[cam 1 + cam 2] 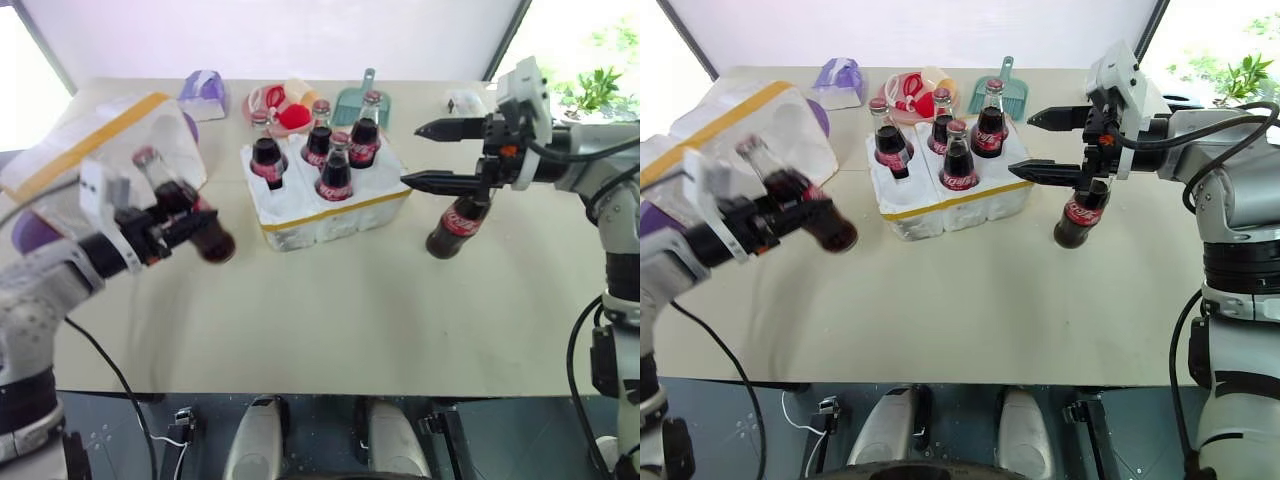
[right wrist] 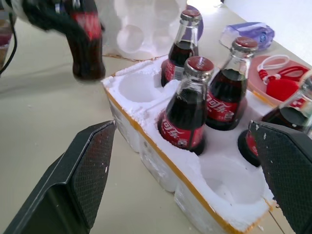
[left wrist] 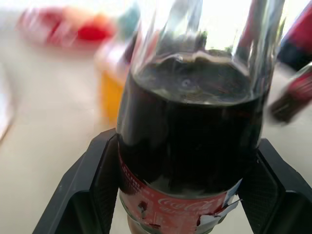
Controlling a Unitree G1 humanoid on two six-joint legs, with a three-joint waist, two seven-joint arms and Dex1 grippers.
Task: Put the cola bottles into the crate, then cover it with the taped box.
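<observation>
My left gripper (image 1: 178, 226) is shut on a cola bottle (image 1: 200, 225), which hangs tilted above the table left of the crate; its black fingers (image 3: 100, 183) press on both sides of the glass. The crate (image 1: 335, 212), white foam with a yellow strip, stands mid-table and has several cola bottles (image 1: 335, 172) upright in its wells. Two wells (image 2: 139, 87) at its near side are empty. My right gripper (image 1: 412, 156) hovers open, just right of the crate. Another cola bottle (image 1: 455, 225) stands on the table below it. The taped box (image 1: 105, 130) lies at the far left.
Behind the crate lie a purple tissue pack (image 1: 205, 92), a pile of red and yellow toys (image 1: 285, 105), a teal dustpan (image 1: 355, 100) and a small white item (image 1: 465, 100). The tan table (image 1: 330, 310) is bare in front of the crate.
</observation>
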